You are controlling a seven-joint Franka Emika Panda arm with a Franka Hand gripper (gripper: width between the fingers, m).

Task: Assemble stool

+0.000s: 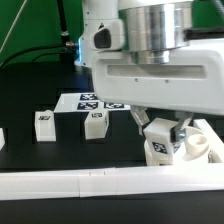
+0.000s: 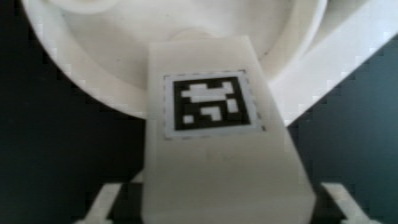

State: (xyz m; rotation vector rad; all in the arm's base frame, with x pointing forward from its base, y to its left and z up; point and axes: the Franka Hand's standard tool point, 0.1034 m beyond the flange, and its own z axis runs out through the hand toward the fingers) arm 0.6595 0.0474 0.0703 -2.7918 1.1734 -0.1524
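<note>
While the robot's two-finger gripper pinches a small blocky white plastic leg, it hangs at four o'clock in the exterior view, just beside the thick round white seat disc. Leg insertion seems in hand, needing recess alignment.

The arm hung over the seat, wrist vertical.
Its gripper pinched a leg upright, just above the seat.

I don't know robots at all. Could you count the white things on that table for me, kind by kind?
Legs: 3 (left loose leg, right loose leg, held leg)
Seat disc: 1
Marker board: 1
Long white rail: 1
Total: 6, leaving out a white piece cut off at the exterior view's left edge.
</note>
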